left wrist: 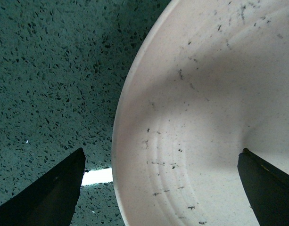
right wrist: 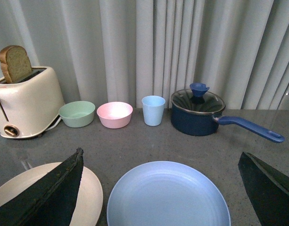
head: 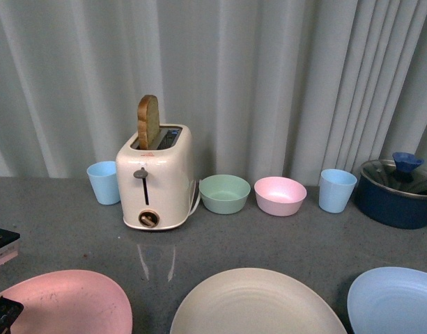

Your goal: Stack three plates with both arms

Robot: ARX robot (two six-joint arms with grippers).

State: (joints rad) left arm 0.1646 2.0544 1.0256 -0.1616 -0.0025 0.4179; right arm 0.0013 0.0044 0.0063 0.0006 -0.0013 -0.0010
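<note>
Grey speckled stone countertop (head: 74, 243), slightly glossy, runs across the frame; pale pleated curtain (head: 269, 83) closes off the back.

Near edge, front view: three plates in a row, apart from each other.
- round, shallow matte pink plate (head: 67, 303), lower left
- matching cream-beige plate (head: 258, 303), lower centre
- matching light blue plate (head: 398, 299), lower right

Left claw (left wrist: 161, 153): released, fingers spread wide. The pink plate's rim passes between them, with one finger over bare counter and the other over the plate's inside. Contact: cannot tell. Dark specks on the plate face.

Right claw (right wrist: 161, 155): released, fingers wide. The light blue plate lies below and between them; the cream-beige plate shows under one finger.

Far row along the curtain, left to right in the front view:
- light blue plastic cup (head: 103, 182)
- cream two-slot toaster (head: 156, 181), brown bread slice (head: 148, 122) standing up in one slot; small reddish mark on the front, too small to read
- small green bowl (head: 224, 193)
- small pink bowl (head: 280, 195)
- second light blue cup (head: 336, 190)
- dark blue saucepan with glass lid (head: 398, 198), far right
</note>
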